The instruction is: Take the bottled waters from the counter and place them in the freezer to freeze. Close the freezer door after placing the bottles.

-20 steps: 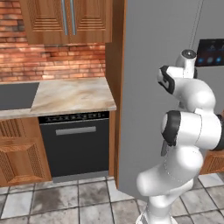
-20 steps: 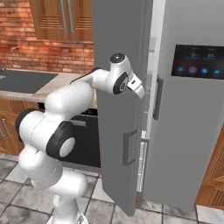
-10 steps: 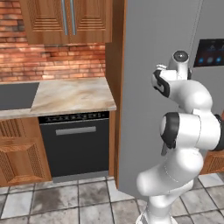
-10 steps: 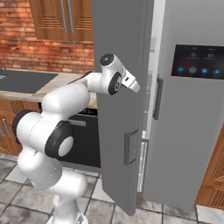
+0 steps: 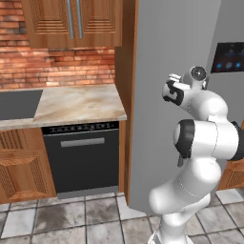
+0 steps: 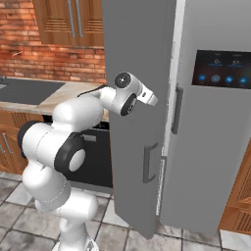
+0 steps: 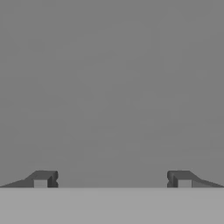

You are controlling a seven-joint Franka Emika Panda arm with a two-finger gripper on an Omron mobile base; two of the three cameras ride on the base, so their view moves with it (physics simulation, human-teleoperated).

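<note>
My jaws stand wide apart with nothing between them, and from my hand camera I see plain grey steel straight ahead, my two dark fingertips (image 7: 43, 178) low at either side. My gripper (image 6: 151, 100) is pressed up close against the outer face of the freezer door (image 6: 139, 73); whether it actually touches, I cannot tell. That door is a tall, narrow slab, long axis upright, standing partly ajar: it angles out from the refrigerator toward me, its bar handle (image 6: 148, 162) running vertically on the edge nearest the neighbouring door with the dark touchscreen panel (image 6: 223, 69). To my left lies the counter (image 5: 78, 102), beige marbled stone over a black appliance front (image 5: 83, 159), well apart from my hand.
</note>
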